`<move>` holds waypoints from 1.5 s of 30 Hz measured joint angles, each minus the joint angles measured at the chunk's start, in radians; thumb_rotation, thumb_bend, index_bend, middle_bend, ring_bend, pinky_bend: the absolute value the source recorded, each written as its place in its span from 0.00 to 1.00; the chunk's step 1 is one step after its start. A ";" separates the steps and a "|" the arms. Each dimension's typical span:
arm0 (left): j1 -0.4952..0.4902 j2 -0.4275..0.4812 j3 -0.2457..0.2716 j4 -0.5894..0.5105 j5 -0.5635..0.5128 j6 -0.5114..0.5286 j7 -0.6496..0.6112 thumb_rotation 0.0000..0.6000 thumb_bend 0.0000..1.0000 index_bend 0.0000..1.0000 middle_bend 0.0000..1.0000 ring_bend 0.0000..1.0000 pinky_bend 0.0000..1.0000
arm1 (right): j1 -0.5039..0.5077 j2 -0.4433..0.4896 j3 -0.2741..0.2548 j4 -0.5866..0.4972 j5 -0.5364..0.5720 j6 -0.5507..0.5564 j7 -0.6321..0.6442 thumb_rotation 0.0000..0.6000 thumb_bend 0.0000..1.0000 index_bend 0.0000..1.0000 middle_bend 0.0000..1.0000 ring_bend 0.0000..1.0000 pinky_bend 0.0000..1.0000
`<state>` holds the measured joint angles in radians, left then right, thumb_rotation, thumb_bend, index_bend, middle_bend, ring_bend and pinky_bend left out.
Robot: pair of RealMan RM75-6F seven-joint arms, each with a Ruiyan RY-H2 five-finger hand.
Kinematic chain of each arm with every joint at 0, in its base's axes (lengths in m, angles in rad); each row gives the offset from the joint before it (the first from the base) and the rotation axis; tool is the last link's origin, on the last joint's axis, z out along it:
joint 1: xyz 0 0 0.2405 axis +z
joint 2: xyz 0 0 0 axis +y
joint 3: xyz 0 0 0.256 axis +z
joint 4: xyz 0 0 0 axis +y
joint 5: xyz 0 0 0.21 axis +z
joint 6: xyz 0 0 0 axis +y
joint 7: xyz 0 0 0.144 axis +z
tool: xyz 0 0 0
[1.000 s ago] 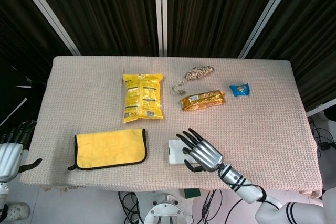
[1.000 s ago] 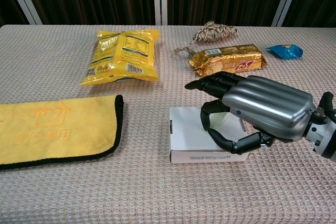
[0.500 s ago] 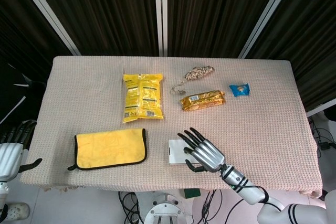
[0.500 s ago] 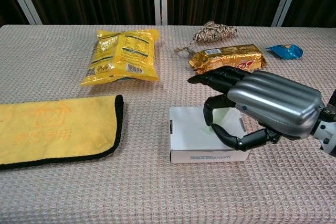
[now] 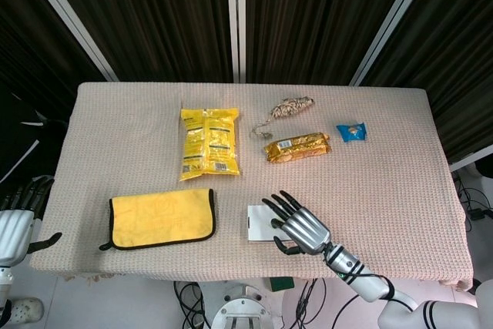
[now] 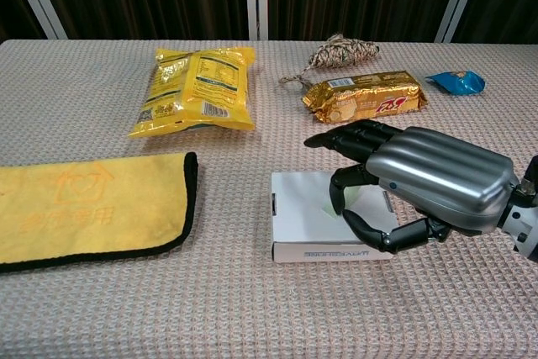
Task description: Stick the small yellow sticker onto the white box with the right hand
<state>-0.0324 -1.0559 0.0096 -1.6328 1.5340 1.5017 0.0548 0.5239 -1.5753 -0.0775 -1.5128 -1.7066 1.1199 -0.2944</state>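
Over the flat white cardboard box (image 6: 319, 214), right hand (image 6: 420, 182) hovers, fingers curled, small pale-yellow sticker (image 6: 349, 200) beneath fingertip, likely being pressed flat. Left hand (image 5: 15, 221) idle, fingers spread.

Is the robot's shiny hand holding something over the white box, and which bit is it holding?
It cannot be told for sure. A pale yellow sticker shows under the right hand, above the white box, but the fingers hide whether it is pinched or already stuck.
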 measured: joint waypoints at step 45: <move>0.001 -0.002 0.000 0.009 -0.002 -0.002 -0.008 1.00 0.00 0.09 0.07 0.03 0.13 | -0.015 -0.024 0.017 0.052 -0.002 0.039 0.043 0.35 0.59 0.46 0.00 0.00 0.00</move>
<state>-0.0312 -1.0582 0.0094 -1.6235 1.5322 1.4997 0.0468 0.5094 -1.5993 -0.0604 -1.4608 -1.7085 1.1593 -0.2516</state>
